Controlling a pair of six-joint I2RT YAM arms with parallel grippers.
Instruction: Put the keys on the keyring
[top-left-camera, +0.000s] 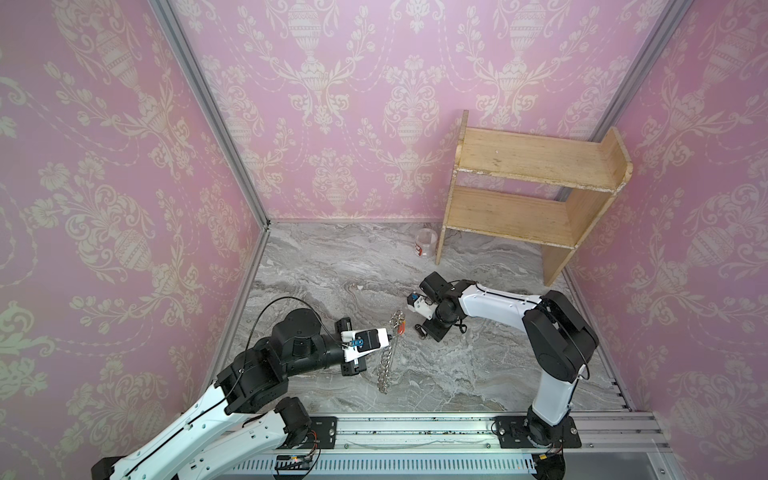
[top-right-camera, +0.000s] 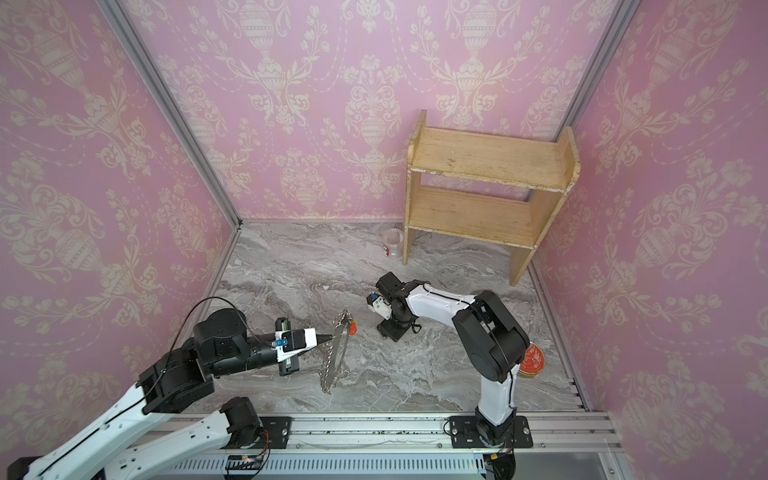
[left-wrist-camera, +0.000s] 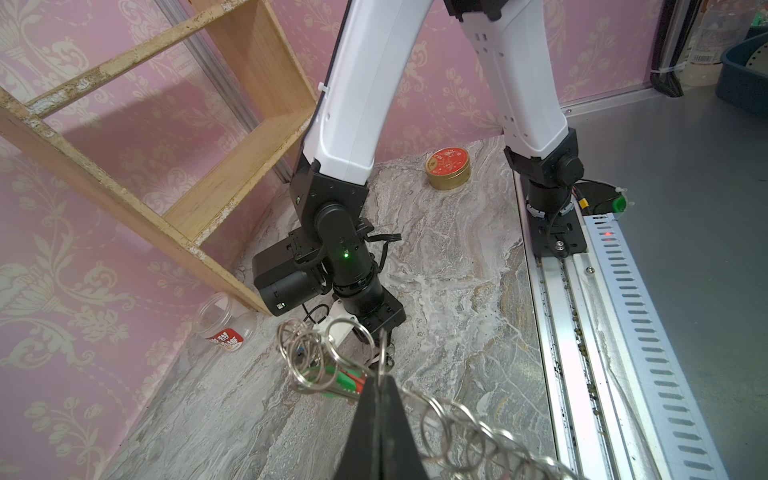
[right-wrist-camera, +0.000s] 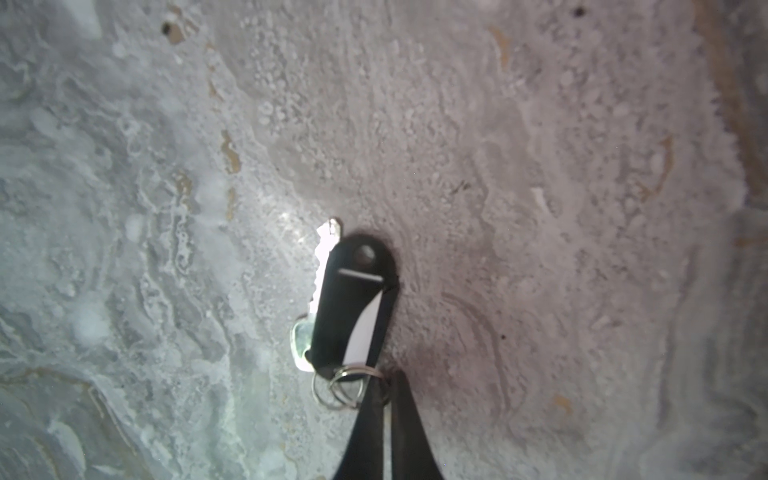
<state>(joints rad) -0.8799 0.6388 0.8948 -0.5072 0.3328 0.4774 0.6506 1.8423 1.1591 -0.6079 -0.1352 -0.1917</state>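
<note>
Right gripper (right-wrist-camera: 385, 380) pinches the ring (right-wrist-camera: 338, 390) of the black fob (right-wrist-camera: 353, 299) just ahead.

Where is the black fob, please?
In the right wrist view the black fob lies on the marble table, right gripper pinching its rings; in a top view, right of the keyring.

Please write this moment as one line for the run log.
left gripper: shut on keyring | right gripper: shut on fob ring, fob on table | fob not yet on keyring
</note>
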